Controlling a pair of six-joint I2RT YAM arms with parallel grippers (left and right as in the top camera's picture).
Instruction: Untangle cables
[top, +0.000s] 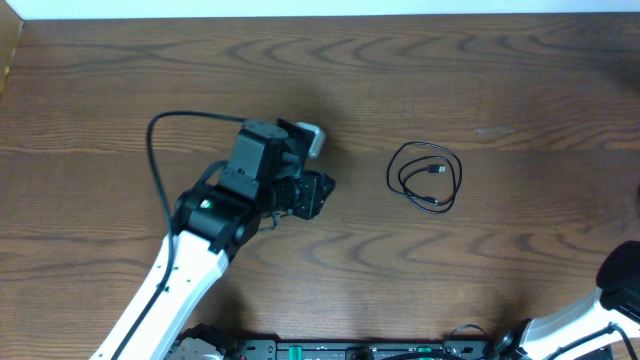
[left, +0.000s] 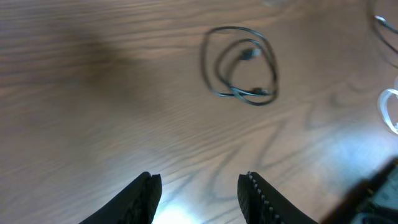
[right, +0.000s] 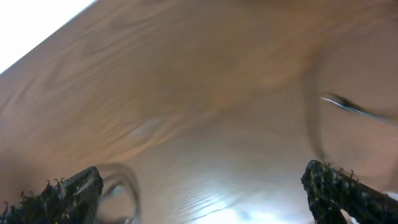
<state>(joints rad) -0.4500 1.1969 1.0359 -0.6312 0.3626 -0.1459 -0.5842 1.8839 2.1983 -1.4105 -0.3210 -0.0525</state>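
The black cable (top: 426, 177) lies in a loose coil on the wooden table, right of centre, with its plug ends inside the loop. It shows ahead of the jaws in the left wrist view (left: 240, 65). My left gripper (top: 325, 190) is open and empty, left of the coil and apart from it; its fingers (left: 200, 186) frame bare wood. A white cable loop (left: 389, 111) shows at the right edge of the left wrist view. My right gripper (right: 202, 180) is open wide and high over the table, with a blurred pale loop (right: 127, 186) by its left finger.
The wooden table (top: 300, 70) fills the overhead view. The left arm's thick black wire (top: 160, 150) arcs over the table on the left. The right arm's base (top: 620, 280) sits at the bottom right corner. A thin blurred dark line (right: 348, 106) crosses the right wrist view.
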